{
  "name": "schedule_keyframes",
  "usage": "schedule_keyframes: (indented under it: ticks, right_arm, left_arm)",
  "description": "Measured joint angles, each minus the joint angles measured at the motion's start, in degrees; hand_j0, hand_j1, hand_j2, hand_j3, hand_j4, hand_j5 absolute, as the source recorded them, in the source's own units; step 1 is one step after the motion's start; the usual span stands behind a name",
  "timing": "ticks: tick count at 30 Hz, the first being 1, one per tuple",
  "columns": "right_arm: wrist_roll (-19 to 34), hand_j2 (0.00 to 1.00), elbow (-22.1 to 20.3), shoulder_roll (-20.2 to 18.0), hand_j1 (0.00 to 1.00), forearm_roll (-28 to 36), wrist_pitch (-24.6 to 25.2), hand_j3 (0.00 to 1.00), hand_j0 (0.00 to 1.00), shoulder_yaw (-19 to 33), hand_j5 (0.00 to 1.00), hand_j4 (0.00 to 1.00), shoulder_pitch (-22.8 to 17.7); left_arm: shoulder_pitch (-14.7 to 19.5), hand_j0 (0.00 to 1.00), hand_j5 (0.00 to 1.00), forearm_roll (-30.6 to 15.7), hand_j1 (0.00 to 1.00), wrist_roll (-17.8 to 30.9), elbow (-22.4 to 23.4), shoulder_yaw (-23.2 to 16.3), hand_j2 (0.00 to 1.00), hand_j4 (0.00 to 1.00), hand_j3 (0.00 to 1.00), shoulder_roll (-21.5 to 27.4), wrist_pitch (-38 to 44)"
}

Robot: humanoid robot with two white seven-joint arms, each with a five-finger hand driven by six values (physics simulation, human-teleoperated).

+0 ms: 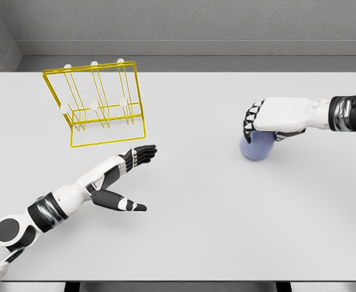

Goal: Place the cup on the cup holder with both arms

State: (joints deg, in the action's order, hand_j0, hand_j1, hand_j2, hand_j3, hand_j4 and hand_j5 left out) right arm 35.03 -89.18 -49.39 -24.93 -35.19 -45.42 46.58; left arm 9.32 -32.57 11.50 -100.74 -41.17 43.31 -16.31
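Right hand [274, 118] clamped over pale lavender cup [257, 146] right of desk's [226, 231] middle. Left hand [124, 176] spread wide, empty, just below yellow wire cup holder [99, 103] toward far-left corner.

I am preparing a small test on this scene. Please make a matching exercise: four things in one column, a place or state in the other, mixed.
1. cup holder
2. cup
3. left hand
4. right hand

a. fingers spread, holding nothing
b. yellow wire, far left of the table
c. closed over the cup from above
d. pale blue, under a hand

Pairs: 1-b, 2-d, 3-a, 4-c
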Motion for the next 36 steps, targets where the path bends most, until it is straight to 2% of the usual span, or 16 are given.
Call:
schedule_keyframes:
  ticks: [1,10,14,24,36]
  right_arm:
    - [-0.01,0.46,-0.83,-0.14,0.46,0.02,0.01,0.46,0.46,0.38,0.46,0.46,0.00]
    - [0.02,0.46,-8.91,-0.84,0.46,-0.12,0.01,0.46,0.46,1.31,0.46,0.46,-0.70]
    - [0.01,0.46,-11.13,-0.77,0.46,-0.03,0.03,0.46,0.46,1.25,0.46,0.46,-0.70]
    - [0.01,0.46,-12.02,1.78,0.46,0.70,0.02,0.46,0.46,0.92,0.46,0.46,-0.70]
    - [0.02,0.46,-12.06,8.27,0.46,1.19,0.01,0.46,0.46,-0.58,0.46,0.46,-1.41]
  left_arm:
    - [-0.09,1.00,1.00,0.02,1.00,0.00,-0.03,0.03,1.00,1.00,1.00,-0.05,-0.06]
    - [0.00,1.00,1.00,0.04,1.00,0.01,-0.18,0.15,1.00,1.00,1.00,-0.12,-0.19]
    - [0.00,1.00,1.00,-0.04,1.00,0.00,0.18,0.22,1.00,1.00,1.00,-0.26,-0.08]
    - [0.00,1.00,1.00,-0.12,1.00,-0.10,2.28,0.29,1.00,1.00,1.00,-1.19,0.13]
    - [0.18,1.00,1.00,-0.12,1.00,-0.08,3.74,0.29,1.00,1.00,1.00,-1.93,0.14]
